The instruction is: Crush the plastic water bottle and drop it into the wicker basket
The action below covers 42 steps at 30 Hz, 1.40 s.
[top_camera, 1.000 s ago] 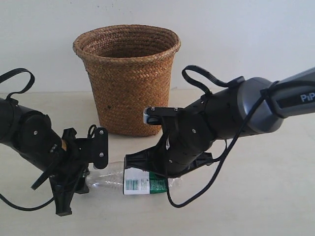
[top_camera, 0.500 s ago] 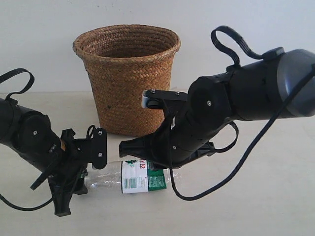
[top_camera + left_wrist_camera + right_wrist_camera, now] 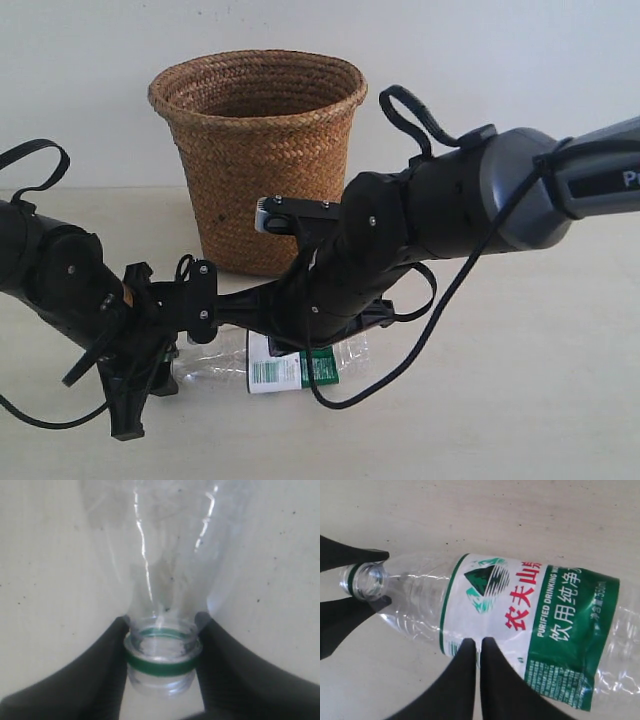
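Observation:
The plastic water bottle (image 3: 300,370) lies on its side on the table in front of the wicker basket (image 3: 262,150). Its neck carries a green ring, the mouth is open and no cap shows. My left gripper (image 3: 162,632) is shut on that neck, one finger on each side; in the exterior view the left gripper (image 3: 172,352) sits at the bottle's left end. My right gripper (image 3: 477,642) is shut with nothing between its fingers. Its tips are at the white-and-green label (image 3: 520,610); whether they touch it I cannot tell. It (image 3: 235,305) reaches leftward above the bottle.
The basket stands upright behind both arms near the white wall. The right arm's bulky grey forearm (image 3: 500,200) and looping black cables (image 3: 420,120) hang over the table's middle. Pale tabletop (image 3: 520,400) shows to the right of the bottle.
The right arm has swung leftward, its shut gripper travelling along above the bottle toward the left gripper. The left arm has stayed put, and the bottle has barely shifted.

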Tool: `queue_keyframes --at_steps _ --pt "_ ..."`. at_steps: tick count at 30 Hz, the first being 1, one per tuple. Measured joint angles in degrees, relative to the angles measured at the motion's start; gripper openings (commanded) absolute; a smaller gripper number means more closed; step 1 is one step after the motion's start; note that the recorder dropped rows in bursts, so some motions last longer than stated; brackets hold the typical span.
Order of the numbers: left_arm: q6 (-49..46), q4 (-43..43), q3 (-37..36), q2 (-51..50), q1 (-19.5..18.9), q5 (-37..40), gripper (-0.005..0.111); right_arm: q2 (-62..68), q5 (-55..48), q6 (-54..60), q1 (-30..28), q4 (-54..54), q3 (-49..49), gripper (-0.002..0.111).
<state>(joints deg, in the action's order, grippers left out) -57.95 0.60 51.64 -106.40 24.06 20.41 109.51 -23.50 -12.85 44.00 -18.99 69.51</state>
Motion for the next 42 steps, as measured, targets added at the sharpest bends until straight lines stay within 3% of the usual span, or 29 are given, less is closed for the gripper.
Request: queue_keyframes --at_steps 42 --pt "0.3 -0.6 0.0 0.0 -0.1 0.2 0.004 7.6 1.5 0.0 -2.3 1.1 2.8 0.000"
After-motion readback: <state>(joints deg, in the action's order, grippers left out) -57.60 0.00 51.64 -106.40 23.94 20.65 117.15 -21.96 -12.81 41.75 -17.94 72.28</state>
